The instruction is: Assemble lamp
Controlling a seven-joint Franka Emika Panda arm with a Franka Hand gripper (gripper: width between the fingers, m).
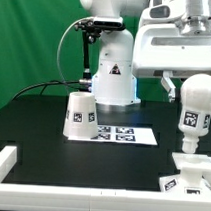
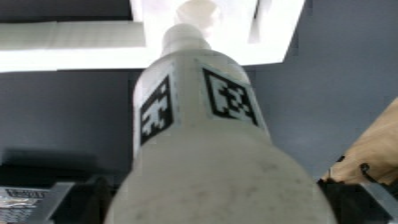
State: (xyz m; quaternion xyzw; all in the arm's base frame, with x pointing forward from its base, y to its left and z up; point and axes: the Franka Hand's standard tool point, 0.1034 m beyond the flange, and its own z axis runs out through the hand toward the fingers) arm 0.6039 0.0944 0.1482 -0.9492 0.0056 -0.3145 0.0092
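Lamp bulb [image 1: 196,108], upright, stem down over angular base [image 1: 193,173] at the exterior view's right, head held by gripper [image 1: 185,86]; step judged: seating bulb in base; calls next for straight, aligned lowering; cone shade [image 1: 80,114] waits apart.

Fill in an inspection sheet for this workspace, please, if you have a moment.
Surface: black matte table, white rail along its near edge.
Job's things: white plastic cone shade stands alone at the exterior view's left; white rounded bulb upright over the white angular base at the right, seating unclear.
Clutter: nothing seen.
Grippers: white two-finger gripper at the bulb's rounded end; bulb is gripped.
Cables: black cable arcs up beside the pedestal.
Surroundings: flat white marker board, white robot pedestal, green backdrop.
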